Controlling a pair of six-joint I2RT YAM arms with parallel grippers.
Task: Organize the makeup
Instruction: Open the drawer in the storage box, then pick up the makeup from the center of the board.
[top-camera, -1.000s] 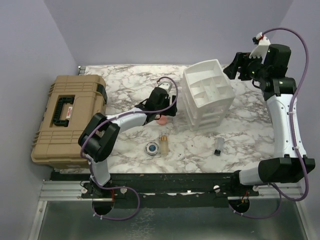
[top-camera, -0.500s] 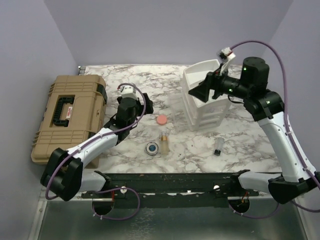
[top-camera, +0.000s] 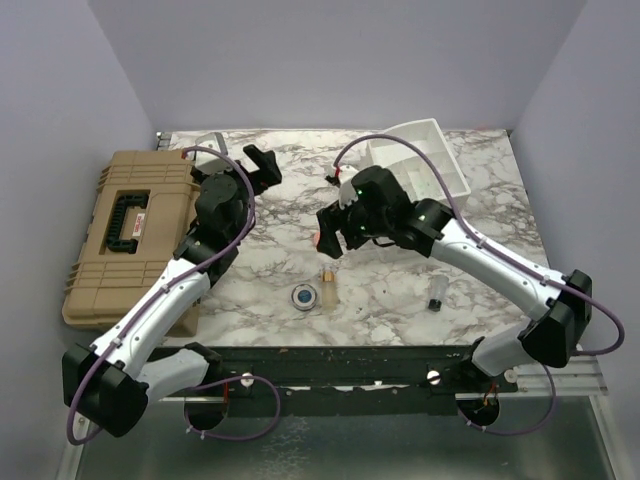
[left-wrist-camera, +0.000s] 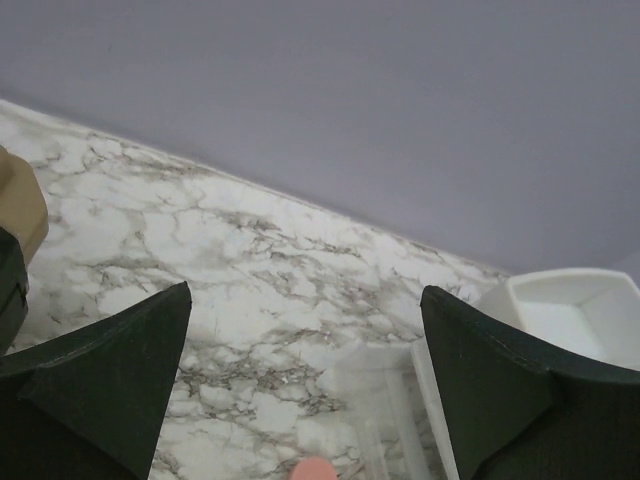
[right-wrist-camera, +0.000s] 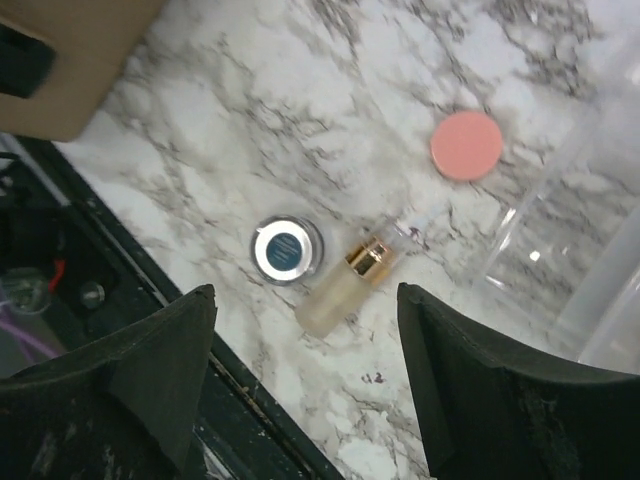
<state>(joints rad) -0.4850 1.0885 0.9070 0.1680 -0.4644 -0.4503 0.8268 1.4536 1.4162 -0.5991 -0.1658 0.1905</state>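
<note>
Marble surface (top-camera: 400, 312): top view; white veined slab, the loose makeup lying toward its front edge.
Tan case (top-camera: 130, 235): along the left edge, black handle on top.
White organizer (top-camera: 425, 160): back right corner, partly behind the right arm (top-camera: 495, 258).
Blue compact (top-camera: 304, 296): near the front edge, about mid-width.
Amber bottle (top-camera: 326, 283): just beside the compact, on its right.
Pink puff (top-camera: 318, 240): centre of the surface, only a sliver showing under the right pincer (top-camera: 328, 230).
Dark vial (top-camera: 437, 295): near the front edge, right of centre, well apart from the rest.
Left pincer (top-camera: 262, 162): up near the back edge, beside the case; released, spread wide, empty.
Right pincer: hangs over the puff; its gap cannot be read from above.
Left wrist view: both fingers (left-wrist-camera: 110, 380) stand wide apart, nothing between; marble beyond, the organizer at the right, the puff's rim at the bottom.
Right wrist view: fingers (right-wrist-camera: 470, 380) released, wide, holding nothing; below lie the compact and the bottle on its side, gold collar showing, just beside each other; the puff lies flat farther off, next to a clear plastic piece (right-wrist-camera: 545, 240).
</note>
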